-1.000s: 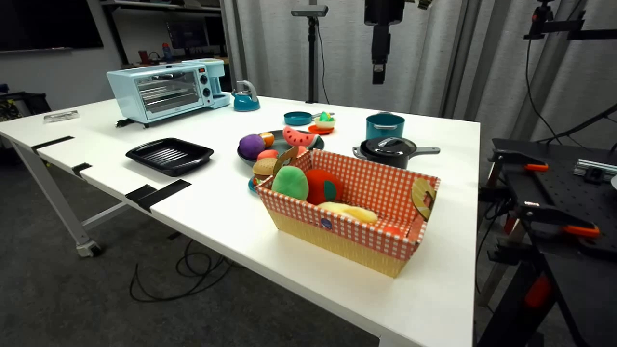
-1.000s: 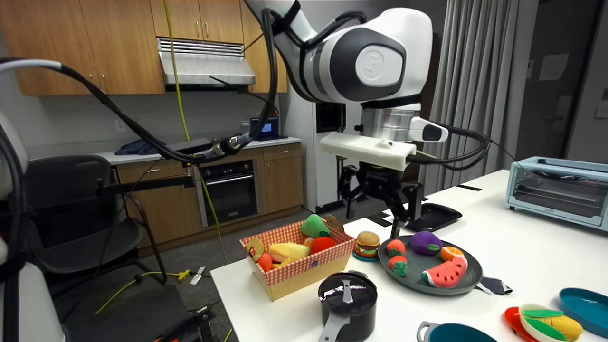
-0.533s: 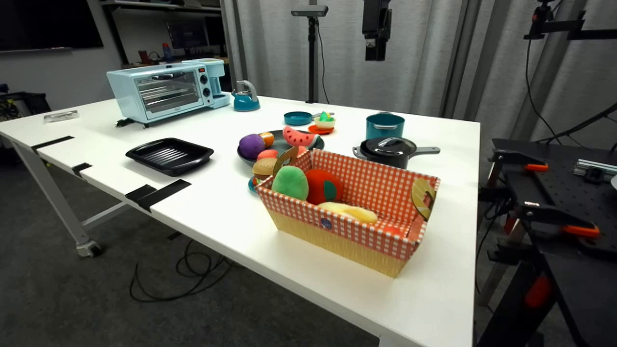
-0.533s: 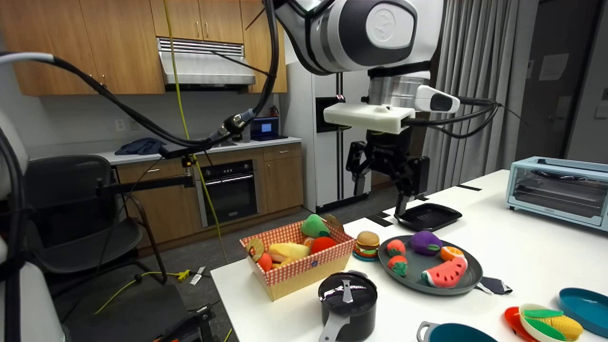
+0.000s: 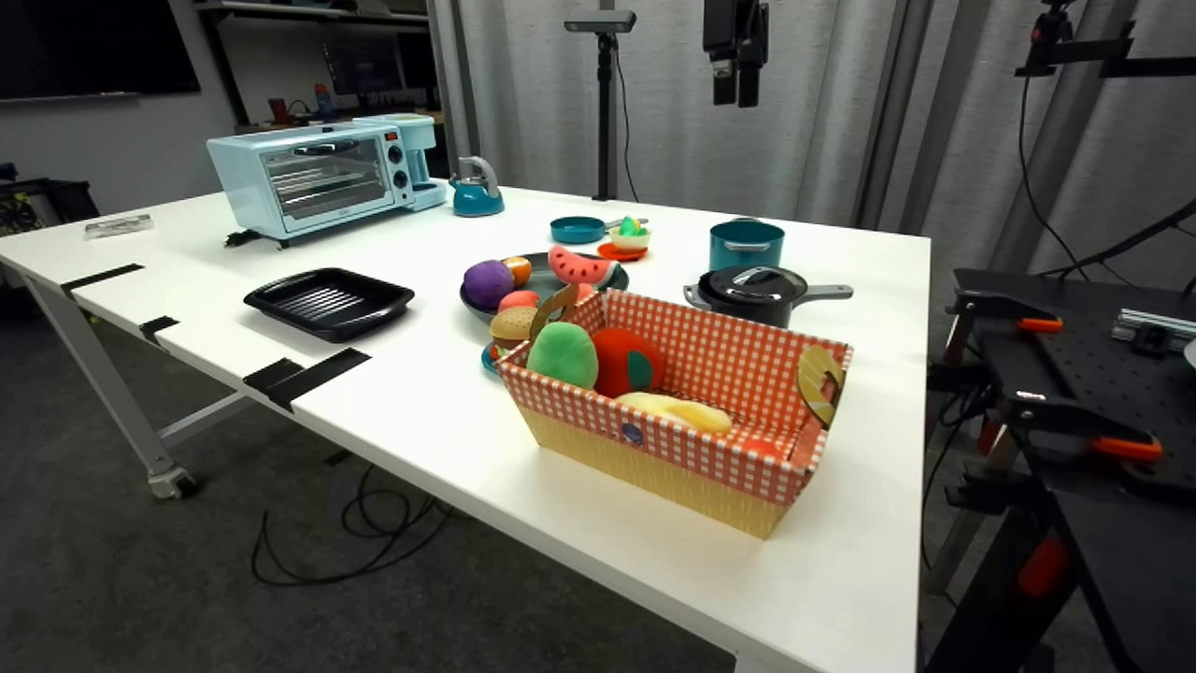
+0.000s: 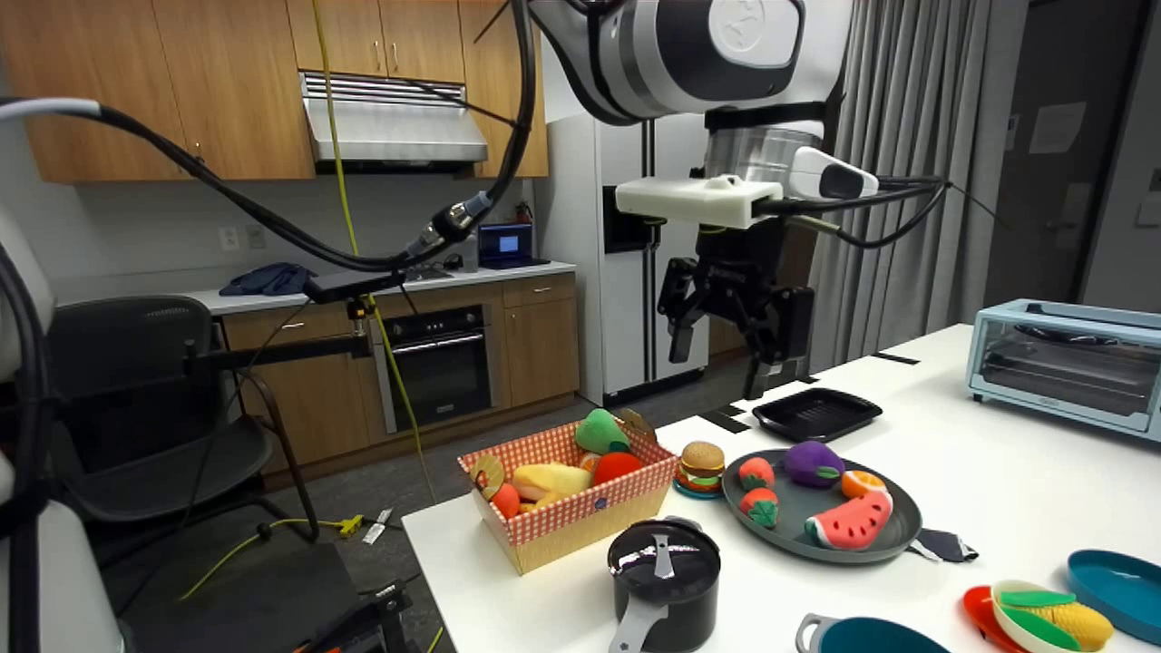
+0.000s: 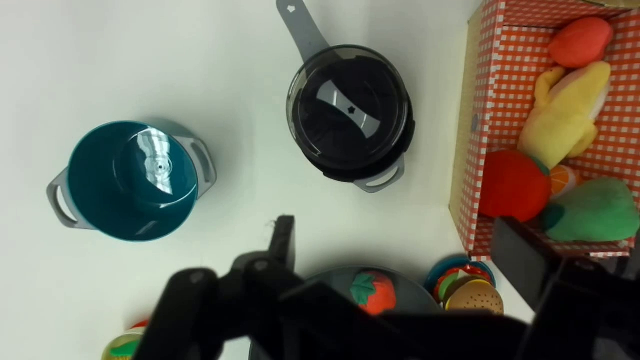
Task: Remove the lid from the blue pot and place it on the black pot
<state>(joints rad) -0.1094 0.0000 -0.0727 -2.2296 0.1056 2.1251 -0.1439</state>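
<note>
The lid [image 7: 345, 107], round and see-through with a dark rim and a grey bar handle, sits on the black pot [image 7: 327, 167]. In both exterior views the lid [image 5: 755, 279] [image 6: 664, 549] also rests on the black pot [image 5: 768, 310] [image 6: 691, 609], whose long grey handle sticks out sideways. The blue pot [image 7: 132, 200] stands uncovered beside it with its inside showing; it is also in both exterior views [image 5: 746, 249] [image 6: 871, 637], cut off in one of them. My gripper [image 7: 395, 222] is open with nothing between its fingers, high above the table [image 6: 717, 370] [image 5: 736, 92].
A red checkered basket [image 5: 654, 458] with plush food stands close to the black pot. A grey pan [image 6: 798, 544] holds toy fruit, with a toy burger [image 6: 701, 464] beside it. A black tray [image 6: 816, 414], a blue pan [image 5: 576, 230], a kettle [image 5: 477, 198] and a toaster oven [image 5: 327, 178] stand farther off.
My gripper has risen away from the table and turned a little, staying open. The lid, both pots and the other things have not moved.
</note>
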